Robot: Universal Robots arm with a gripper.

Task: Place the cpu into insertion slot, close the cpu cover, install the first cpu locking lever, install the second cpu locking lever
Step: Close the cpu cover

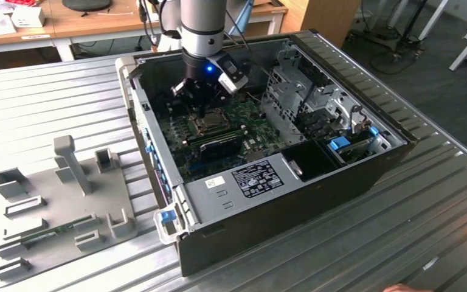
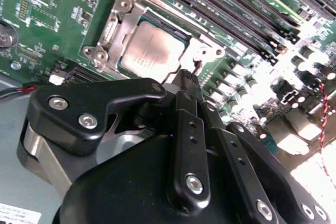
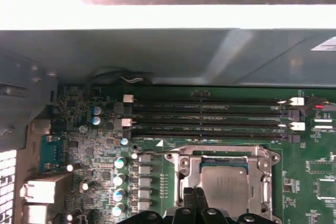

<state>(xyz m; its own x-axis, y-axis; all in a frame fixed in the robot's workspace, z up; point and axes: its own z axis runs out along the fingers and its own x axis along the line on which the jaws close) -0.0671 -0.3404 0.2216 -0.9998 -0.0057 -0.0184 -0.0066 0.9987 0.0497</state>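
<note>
The cpu [image 2: 154, 51] lies flat in the insertion slot [image 2: 127, 65] on the green board, silvery face up. The cpu cover [image 2: 116, 23], a silver frame, is down around it, and the chip shows through its cut-out. My gripper [image 2: 188, 81] is shut, its black fingers pressed together, with the tip at the edge of the cover beside the chip. In the first wrist view the fingertips [image 3: 188, 194] sit at the cover's [image 3: 181, 162] edge, right next to the cpu [image 3: 227, 183]. In the exterior view the gripper [image 1: 199, 92] hangs inside the case just above the slot [image 1: 210, 123].
Long black memory strips [image 2: 220, 9] run beside the socket. The open computer case [image 1: 315, 182] has a grey drive cage [image 1: 303, 91] on the exterior view's right. It stands on a ribbed metal table [image 1: 47, 97], with a grey fixture tray [image 1: 55, 201] on the exterior view's left.
</note>
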